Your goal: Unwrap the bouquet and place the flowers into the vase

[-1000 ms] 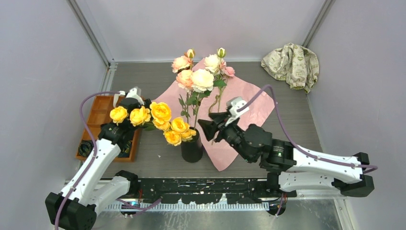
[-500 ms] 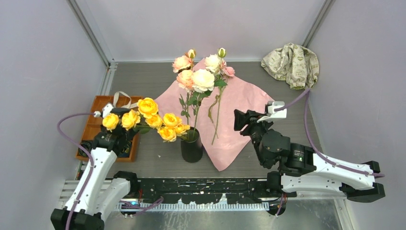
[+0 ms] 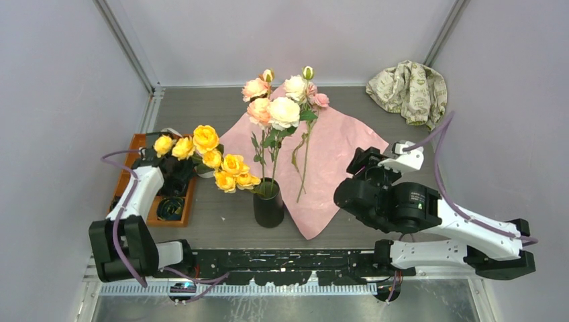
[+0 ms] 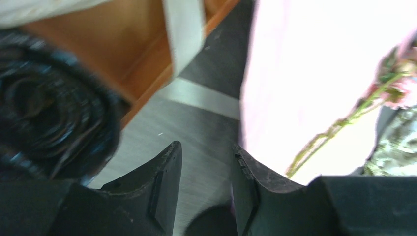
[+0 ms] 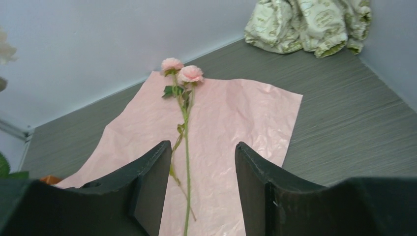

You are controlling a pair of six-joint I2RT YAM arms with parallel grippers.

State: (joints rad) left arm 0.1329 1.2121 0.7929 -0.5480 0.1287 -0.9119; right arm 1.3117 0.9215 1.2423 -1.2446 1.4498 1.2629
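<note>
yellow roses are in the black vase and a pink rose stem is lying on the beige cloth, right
Not quite. The pink rose stem lies on the pink paper, not the beige cloth. The right wrist view shows it. The yellow roses are in the vase.

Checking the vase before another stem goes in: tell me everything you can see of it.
The vase is a small matte black cylinder, standing upright on the grey table near the front, by the pink paper's left edge. Green stems fill its mouth: yellow roses lean out leftward, cream and pink roses rise above it. Only table and stems visibly touch it.
</note>
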